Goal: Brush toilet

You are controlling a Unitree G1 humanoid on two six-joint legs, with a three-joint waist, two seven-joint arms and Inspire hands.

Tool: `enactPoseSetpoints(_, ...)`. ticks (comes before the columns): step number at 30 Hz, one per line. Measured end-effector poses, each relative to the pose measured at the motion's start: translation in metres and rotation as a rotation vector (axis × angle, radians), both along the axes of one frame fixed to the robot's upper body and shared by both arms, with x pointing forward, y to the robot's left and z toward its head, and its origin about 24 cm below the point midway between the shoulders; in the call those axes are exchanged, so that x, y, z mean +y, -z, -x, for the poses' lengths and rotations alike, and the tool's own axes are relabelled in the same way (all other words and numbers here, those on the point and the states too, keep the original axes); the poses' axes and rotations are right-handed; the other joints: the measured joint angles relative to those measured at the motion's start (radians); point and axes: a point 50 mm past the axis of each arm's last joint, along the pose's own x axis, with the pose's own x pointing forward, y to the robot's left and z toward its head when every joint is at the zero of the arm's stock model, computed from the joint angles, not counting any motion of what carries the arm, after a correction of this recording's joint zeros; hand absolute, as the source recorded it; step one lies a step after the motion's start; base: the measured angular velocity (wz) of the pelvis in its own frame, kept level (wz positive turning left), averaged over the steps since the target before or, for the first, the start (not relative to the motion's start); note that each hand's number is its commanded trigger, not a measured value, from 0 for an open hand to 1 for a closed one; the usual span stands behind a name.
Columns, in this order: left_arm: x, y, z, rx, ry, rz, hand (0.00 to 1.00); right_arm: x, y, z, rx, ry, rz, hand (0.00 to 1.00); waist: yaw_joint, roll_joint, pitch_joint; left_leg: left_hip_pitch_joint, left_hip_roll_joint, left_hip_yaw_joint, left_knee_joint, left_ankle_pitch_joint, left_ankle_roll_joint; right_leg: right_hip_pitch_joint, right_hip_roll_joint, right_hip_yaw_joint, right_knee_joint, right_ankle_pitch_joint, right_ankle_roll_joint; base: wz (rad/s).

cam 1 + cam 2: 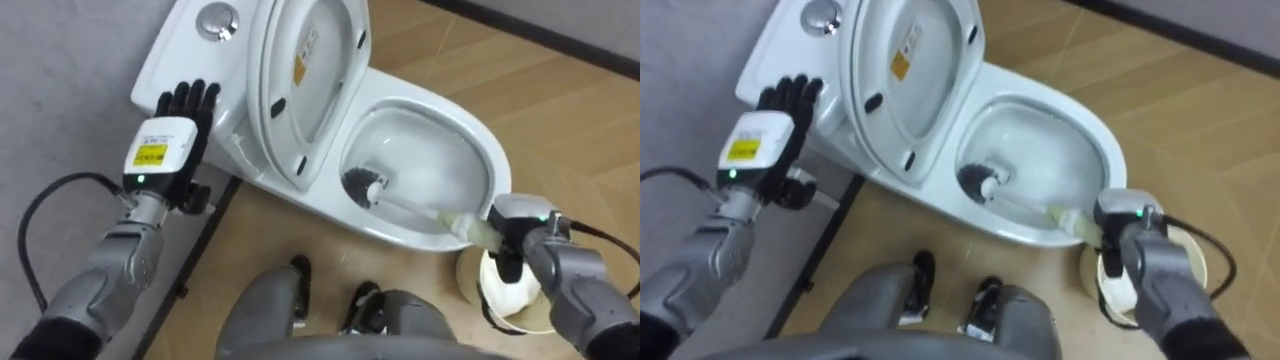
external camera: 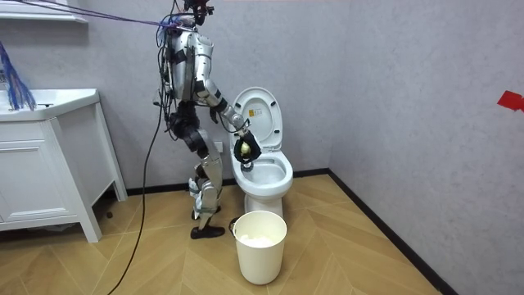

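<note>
The white toilet (image 1: 455, 130) stands before me with its lid and seat (image 1: 305, 80) raised against the tank (image 1: 185, 50). A toilet brush reaches down into the bowl, its dark bristle head (image 1: 362, 186) against the near inner wall. The brush's white handle (image 1: 415, 208) runs right to my right hand (image 1: 518, 228), which is shut on it at the bowl's right rim. My left hand (image 1: 178, 128) hovers open, fingers straight, by the tank's left corner. In the room view I stand beside the toilet (image 2: 264, 174), on its left.
A white waste bin (image 1: 512, 292) sits on the wooden floor just right of the bowl, under my right forearm; in the room view the bin (image 2: 260, 244) stands in front of the toilet. A white cabinet (image 2: 45, 168) stands at the room view's left.
</note>
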Motion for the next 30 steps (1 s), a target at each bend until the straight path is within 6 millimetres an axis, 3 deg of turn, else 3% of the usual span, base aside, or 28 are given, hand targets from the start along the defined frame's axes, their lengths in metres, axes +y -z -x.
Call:
enactPoseSetpoints(2,0.003,0.007,0.016,0.049,-0.041,0.021,0.0,0.003,0.006,0.013,0.027,0.028,-0.023,1.0,0.001,-0.011,-0.0095,0.046,-0.004,0.0,-0.023,-0.001,0.001,0.046,0.0,-0.003,-0.027,0.0,0.005,0.02)
enactPoseSetpoints(6,0.009,0.015,0.042,0.139,-0.11,0.055,0.0,0.004,0.014,0.037,0.066,0.089,-0.072,1.0,0.018,-0.026,-0.0129,0.146,-0.008,-0.002,-0.053,-0.004,0.002,0.17,0.009,-0.011,-0.105,0.006,0.013,0.01)
enactPoseSetpoints(8,0.017,0.018,0.057,0.189,-0.148,0.05,0.0,0.008,0.012,0.036,0.056,0.083,-0.092,1.0,0.019,-0.028,-0.0144,0.17,-0.006,-0.013,-0.053,-0.014,0.0,0.206,0.017,-0.012,-0.129,0.007,0.012,-0.07)
enactPoseSetpoints(13,0.028,0.03,0.082,0.337,-0.235,0.079,0.0,0.015,0.007,0.028,0.012,0.068,-0.133,1.0,0.038,-0.025,-0.0152,0.21,-0.003,-0.018,-0.053,-0.025,-0.003,0.271,0.033,-0.03,-0.186,0.012,0.012,0.11)
enactPoseSetpoints(15,0.034,0.041,0.098,0.418,-0.308,0.082,0.0,0.011,0.006,0.029,0.018,0.089,-0.128,1.0,0.047,-0.016,-0.0151,0.222,0.006,-0.019,-0.055,-0.045,-0.008,0.299,0.045,-0.042,-0.203,0.012,0.012,0.12)
enactPoseSetpoints(21,0.036,0.062,0.135,0.64,-0.443,0.156,0.0,0.01,0.005,0.029,0.022,0.112,-0.131,1.0,0.067,-0.024,-0.014,0.242,0.007,-0.021,-0.061,-0.053,-0.015,0.321,0.051,-0.041,-0.23,0.012,0.012,0.0)
enactPoseSetpoints(25,0.036,0.077,0.149,0.759,-0.523,0.204,0.0,0.007,0.011,0.033,0.009,0.151,-0.134,1.0,0.048,-0.026,-0.013,0.259,0.007,-0.022,-0.067,-0.061,-0.016,0.349,0.055,-0.058,-0.236,0.013,0.012,0.1)
enactPoseSetpoints(30,0.032,0.094,0.188,0.904,-0.711,0.31,0.0,0.001,0.017,0.044,-0.047,0.272,-0.177,1.0,0.036,-0.025,-0.0095,0.31,0.008,-0.007,-0.117,-0.065,-0.015,0.369,0.055,-0.031,-0.254,0.01,0.018,-0.12)
